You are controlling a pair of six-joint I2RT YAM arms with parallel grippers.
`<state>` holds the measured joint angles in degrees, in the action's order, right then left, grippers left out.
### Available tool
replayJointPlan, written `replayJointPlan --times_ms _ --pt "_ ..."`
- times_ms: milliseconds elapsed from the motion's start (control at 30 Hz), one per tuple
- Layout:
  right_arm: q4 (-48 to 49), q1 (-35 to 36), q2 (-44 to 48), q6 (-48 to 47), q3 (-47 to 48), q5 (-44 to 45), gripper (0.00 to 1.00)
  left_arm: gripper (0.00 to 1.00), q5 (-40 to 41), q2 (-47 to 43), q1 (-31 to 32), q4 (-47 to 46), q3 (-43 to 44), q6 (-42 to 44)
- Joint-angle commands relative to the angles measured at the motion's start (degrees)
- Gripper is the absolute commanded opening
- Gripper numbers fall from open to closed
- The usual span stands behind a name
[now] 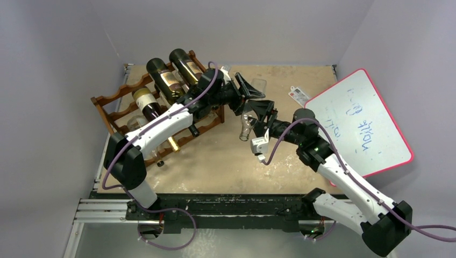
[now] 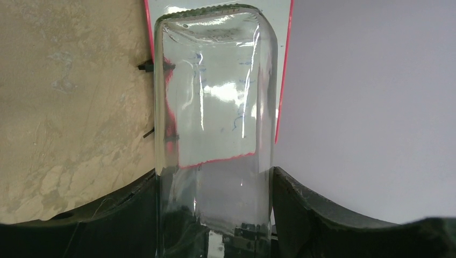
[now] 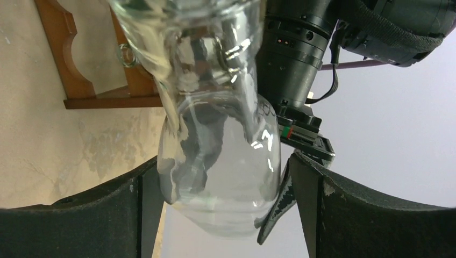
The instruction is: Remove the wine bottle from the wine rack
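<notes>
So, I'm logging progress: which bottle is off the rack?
The clear glass bottle, held clear of the wine rack in the left gripper, with the right gripper around it. The dark bottles lie on its rails.

My top camera looks down from behind the arm bases over the whole table [image 1: 215, 161]. The left wrist camera peers past the left claw [image 2: 215, 171] toward the whiteboard [image 1: 360, 126]. The right peers past the right claw [image 3: 225, 158] toward the wine rack [image 3: 62, 59]. Only the left claw sits tight on the clear bottle [image 2: 215, 107], shared by all three views.
</notes>
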<state>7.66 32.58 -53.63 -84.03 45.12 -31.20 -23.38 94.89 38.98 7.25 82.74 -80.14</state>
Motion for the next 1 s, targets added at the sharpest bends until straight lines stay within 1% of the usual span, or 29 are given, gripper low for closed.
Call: replayJointPlan --times_ms 0,33,133,167,200,233,267,333,367,400,433,500,700,867,967 --pt "6.6 1.0 0.0 0.4 -1.3 -0.9 0.81 0.0 -0.4 -2.9 0.5 -5.8 0.6 -2.6" --pt "7.6 1.1 0.2 0.7 -1.9 -0.6 0.78 0.0 -0.4 -2.9 0.6 -5.9 0.6 -2.6" --pt "10.4 1.3 1.0 1.3 -3.1 -1.0 0.64 0.0 -0.3 -3.0 0.6 -5.9 0.1 -2.7" --pt "10.9 1.3 1.2 1.3 -3.2 -1.2 0.59 0.03 -0.3 -3.2 0.6 -5.9 0.0 -2.7" --pt "11.2 1.4 1.1 1.7 -3.1 -1.0 0.53 0.08 -0.2 -3.3 0.6 -6.0 -0.1 -2.7" --pt "11.3 1.4 1.1 3.1 -2.8 -0.8 0.47 0.19 -0.1 -3.5 0.7 -6.1 -0.5 -2.7" --pt "10.9 1.4 1.2 4.3 -2.2 -0.5 0.4 0.33 0.0 -3.8 0.6 -6.1 -0.9 -2.7" --pt "9.3 1.5 1.3 5.7 -0.8 0.1 0.2 0.54 0.5 -4.4 0.6 -6.3 -1.4 -2.1" --pt "8.3 1.5 1.4 6.5 -0.4 0.1 0.1 0.6 0.8 -4.7 0.6 -6.3 -1.8 -1.7" --pt "8.0 1.5 1.7 7.3 -0.1 0.0 0.0 0.64 1.0 -5.2 0.6 -6.3 -2.1 -1.3" --pt "8.5 1.4 2.0 8.5 -0.2 0.1 0.0 0.68 1.2 -5.6 0.6 -6.4 -2.4 -0.8" --pt "11.4 1.5 3.3 11.7 -1.6 0.3 0.0 0.72 1.8 -6.0 0.5 -5.6 -2.8 0.6" --pt "21.2 1.4 10.2 20.7 -8.5 2.3 0.0 0.77 5.0 -7.4 0.1 -0.9 -2.8 8.1" --pt "17.7 1.5 11.8 26.5 -8.0 6.5 0.0 0.78 9.6 -9.5 -1.1 3.7 -1.1 14.6" --pt "19.0 1.5 12.0 32.7 -8.6 9.2 0.0 0.78 13.3 -10.3 -1.6 8.2 1.6 18.7"
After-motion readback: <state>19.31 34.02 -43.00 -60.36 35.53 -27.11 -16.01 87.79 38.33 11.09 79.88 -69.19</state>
